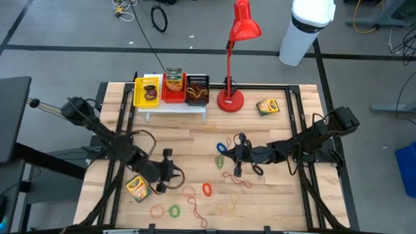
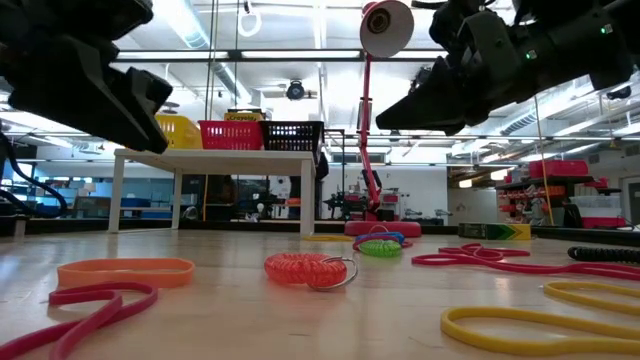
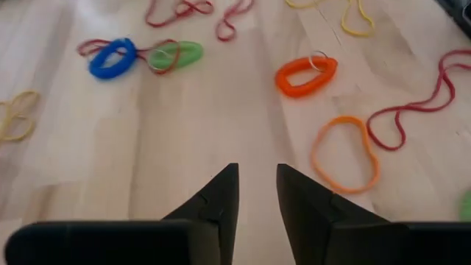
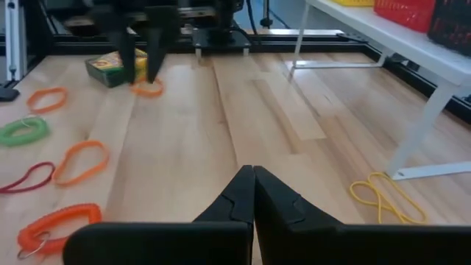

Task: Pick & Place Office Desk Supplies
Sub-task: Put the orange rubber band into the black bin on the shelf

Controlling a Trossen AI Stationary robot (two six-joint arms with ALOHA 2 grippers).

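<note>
Left wrist view shows the left tool (image 3: pixel 257 193) slightly parted, empty, above the table (image 3: pixel 184 132); right tool (image 4: pixel 253 193) closed, empty.

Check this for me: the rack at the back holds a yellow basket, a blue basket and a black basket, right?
Not quite. In the high view the middle basket is red, not blue. The yellow basket and the black basket sit either side of it on the white rack.

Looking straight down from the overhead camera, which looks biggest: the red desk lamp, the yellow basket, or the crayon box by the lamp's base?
1. Red desk lamp, clearly the largest; its raised head sits nearer the camera, which may exaggerate it.
2. Yellow basket.
3. Crayon box, the smallest.
</note>
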